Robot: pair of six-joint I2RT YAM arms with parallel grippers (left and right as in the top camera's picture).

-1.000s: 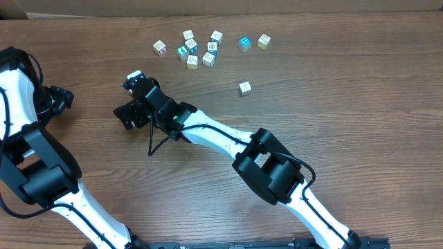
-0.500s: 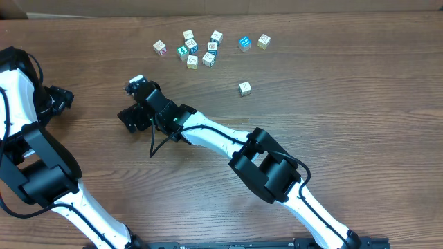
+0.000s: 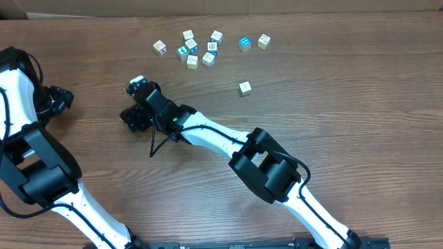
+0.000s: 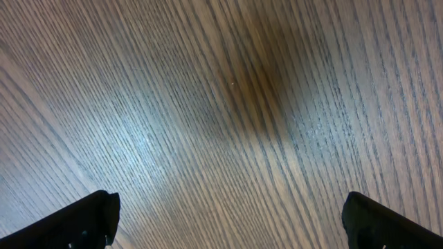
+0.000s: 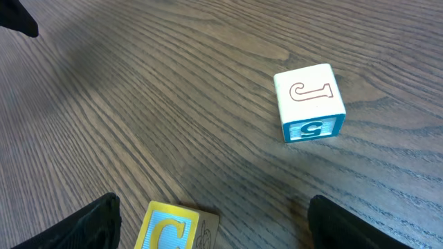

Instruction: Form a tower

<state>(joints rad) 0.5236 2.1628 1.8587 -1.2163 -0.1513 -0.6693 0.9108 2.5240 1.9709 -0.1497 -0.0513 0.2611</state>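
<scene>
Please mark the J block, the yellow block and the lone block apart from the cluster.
J block (image 5: 308, 93): right wrist view, on its white top face.
Yellow block (image 5: 173, 228): right wrist view, on its top face.
Lone block (image 3: 244, 88): overhead view, on its top face.

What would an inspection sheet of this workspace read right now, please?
Surface: brown wood-grain table, nothing spilled.
Job's things: nothing seen stacked; yellow cube between the jaws of the right gripper; J cube beyond it.
Clutter: cluster of loose cubes near the far edge; lone cube apart.
Grippers: left gripper open, empty; right gripper open, not touching the cube.
Cables: black cable loops beside the right arm.
Surroundings: tan board behind the table.
</scene>
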